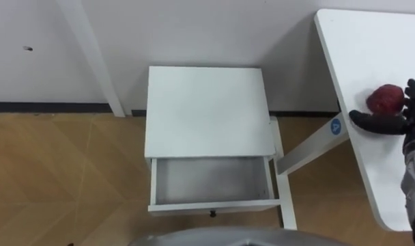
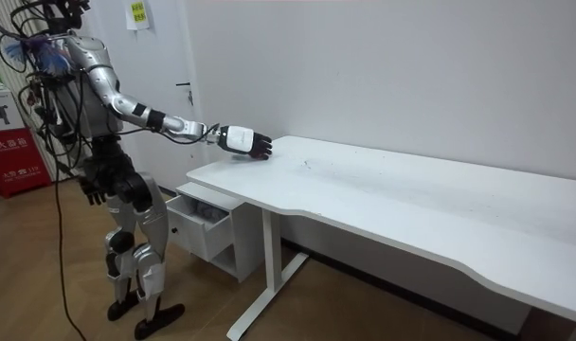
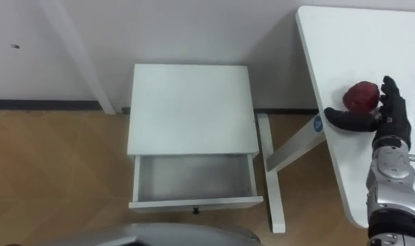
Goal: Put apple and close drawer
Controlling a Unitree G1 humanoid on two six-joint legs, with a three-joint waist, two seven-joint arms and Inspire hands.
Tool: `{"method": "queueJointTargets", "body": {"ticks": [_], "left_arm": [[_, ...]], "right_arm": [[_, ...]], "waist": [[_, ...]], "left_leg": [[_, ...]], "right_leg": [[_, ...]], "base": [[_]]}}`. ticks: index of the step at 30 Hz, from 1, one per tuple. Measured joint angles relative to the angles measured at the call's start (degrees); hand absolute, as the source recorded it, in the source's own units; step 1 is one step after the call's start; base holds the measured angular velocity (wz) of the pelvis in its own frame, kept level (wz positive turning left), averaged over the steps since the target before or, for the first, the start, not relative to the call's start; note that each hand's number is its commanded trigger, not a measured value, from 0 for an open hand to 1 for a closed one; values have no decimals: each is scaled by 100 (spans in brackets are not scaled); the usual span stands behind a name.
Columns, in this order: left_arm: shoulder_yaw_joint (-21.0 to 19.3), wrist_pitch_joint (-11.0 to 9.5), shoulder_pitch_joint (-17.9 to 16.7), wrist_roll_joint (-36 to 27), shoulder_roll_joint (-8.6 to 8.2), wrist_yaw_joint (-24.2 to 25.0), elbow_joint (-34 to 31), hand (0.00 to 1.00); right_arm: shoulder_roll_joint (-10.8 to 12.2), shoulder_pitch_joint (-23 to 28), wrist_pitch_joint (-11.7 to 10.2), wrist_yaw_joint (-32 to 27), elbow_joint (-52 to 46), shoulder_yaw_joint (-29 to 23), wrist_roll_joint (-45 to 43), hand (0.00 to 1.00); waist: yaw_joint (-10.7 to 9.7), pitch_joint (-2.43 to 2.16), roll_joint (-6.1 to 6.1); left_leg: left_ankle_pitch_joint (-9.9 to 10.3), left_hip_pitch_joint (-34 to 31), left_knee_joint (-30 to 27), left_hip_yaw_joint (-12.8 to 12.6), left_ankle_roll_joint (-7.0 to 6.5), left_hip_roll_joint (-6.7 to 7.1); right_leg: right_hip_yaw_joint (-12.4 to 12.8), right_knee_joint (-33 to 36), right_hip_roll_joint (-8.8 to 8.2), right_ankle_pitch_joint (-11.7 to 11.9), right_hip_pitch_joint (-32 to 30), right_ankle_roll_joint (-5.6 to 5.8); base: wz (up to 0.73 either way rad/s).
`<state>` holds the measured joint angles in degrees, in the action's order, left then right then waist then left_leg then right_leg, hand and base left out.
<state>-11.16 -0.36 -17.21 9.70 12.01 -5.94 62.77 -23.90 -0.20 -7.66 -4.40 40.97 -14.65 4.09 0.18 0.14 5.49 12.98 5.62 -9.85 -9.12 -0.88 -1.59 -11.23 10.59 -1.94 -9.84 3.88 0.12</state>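
Right hand [image 3: 388, 115] at apple [image 3: 361, 94] on desk [image 3: 344, 41]
We see it released, apple at its 10 o'clock; drawer [image 3: 194, 179] open

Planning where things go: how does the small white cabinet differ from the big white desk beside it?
The small white square-topped cabinet sits low; the long white desk stands higher. The cabinet has a drawer pulled open; the desk shows none. The desk carries a red apple at the right hand; the cabinet's top carries nothing. Both are white and stand against the wall.
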Motion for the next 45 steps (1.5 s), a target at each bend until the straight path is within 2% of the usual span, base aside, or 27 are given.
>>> {"method": "queueJointTargets", "body": {"ticks": [4, 14, 21, 26, 29, 33, 40, 41, 45], "left_arm": [[-53, 27, -7, 5, 1, 7, 147, 0], [-266, 38, 1, 132, 41, 167, 134, 0], [-311, 49, 78, 295, 43, 204, 139, 0], [-39, 80, 230, 292, 39, 210, 150, 0], [107, 63, 319, 340, 37, 210, 140, 0], [290, 49, 369, 338, 51, 231, 128, 0], [625, 45, 452, 359, 52, 248, 118, 0], [673, 44, 461, 361, 56, 241, 126, 0], [704, 52, 494, 377, 18, 262, 165, 0]], "right_arm": [[-185, -147, 19, -25, 356, -11, -184, 100], [-193, -328, 58, 23, 507, -17, -242, 100], [-194, -455, 102, 15, 479, 29, -277, 100], [-192, -473, 217, 99, -272, 777, -760, 100], [-177, -477, 269, 307, -1301, 1249, -1375, 100], [-175, -474, 270, 590, -2000, 1587, -1367, 100], [132, -462, 269, 1075, -2541, 2188, -1615, 100], [158, -463, 269, 1092, -2549, 2230, -1637, 100], [354, -449, 277, 1308, -2550, 2296, -2149, 100]], "waist": [[30, -21, 43], [61, -23, 45], [170, -22, 40], [182, -12, 33], [244, -5, 23], [354, -4, 36], [554, 19, 19], [581, 39, -12], [649, 68, -58]], "left_leg": [[1, -5, -26, 20, 0, -5], [1, -9, -17, 35, 0, 0], [0, -10, -39, 52, 0, 7], [0, -55, -59, 73, 0, 1], [-3, -109, -58, 110, -3, 11], [-2, -135, -71, 178, -4, 18], [-3, -193, -84, 347, -3, 30], [-3, -202, -86, 360, -3, 30], [-3, -251, -87, 379, -3, 28]], "right_leg": [[-21, 2, -1, 0, 16, 0], [-36, 10, 6, 0, 9, 0], [-41, 9, 9, 0, -1, 0], [-62, 11, 4, 0, -1, 0], [-80, 14, 8, 0, -45, 0], [-158, 3, -2, 0, -43, 0], [-302, -98, -7, 0, 18, 0], [-305, -99, -6, 0, 15, 0], [-309, -103, -6, 0, -14, 0]], "base": [[2], [0], [0], [2], [3], [10], [14], [7], [2]]}}
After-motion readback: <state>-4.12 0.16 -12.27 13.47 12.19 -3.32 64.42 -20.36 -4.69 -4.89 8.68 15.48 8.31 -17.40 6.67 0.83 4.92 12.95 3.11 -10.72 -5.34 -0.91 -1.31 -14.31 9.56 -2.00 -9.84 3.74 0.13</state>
